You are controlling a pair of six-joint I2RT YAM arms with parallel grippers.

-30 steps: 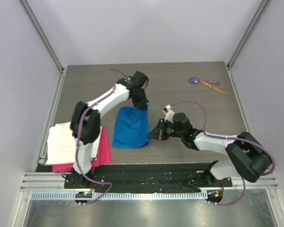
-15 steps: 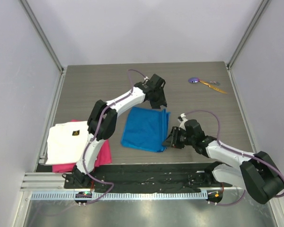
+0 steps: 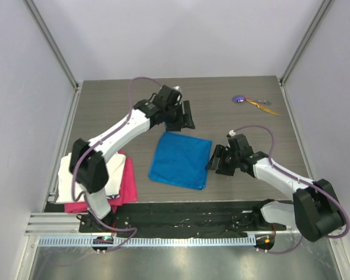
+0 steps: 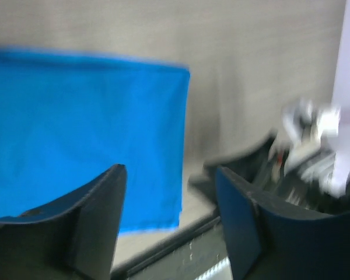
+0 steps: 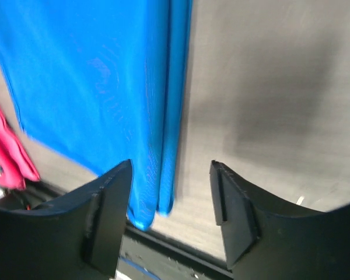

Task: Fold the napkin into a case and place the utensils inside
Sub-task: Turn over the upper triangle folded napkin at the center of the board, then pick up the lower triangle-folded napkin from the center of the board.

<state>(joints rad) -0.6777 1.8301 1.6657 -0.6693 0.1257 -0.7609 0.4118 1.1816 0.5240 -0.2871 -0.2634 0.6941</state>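
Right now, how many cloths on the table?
3. The blue napkin lies mid-table; the white cloth sits at the left edge, atop the pink cloth. The left arm covers part of that stack, so more may be hidden.

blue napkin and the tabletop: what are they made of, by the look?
The napkin: thin fabric with a slight sheen, possibly synthetic. It lies flat, with soft layered edges at its fold. The table: matte grey wood-grain surface, probably laminate judging by the even streaks, though it could be real wood.

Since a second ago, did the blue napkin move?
Yes. The napkin slid and spread out to the right, leaving a wider gap between it and the pink cloth.
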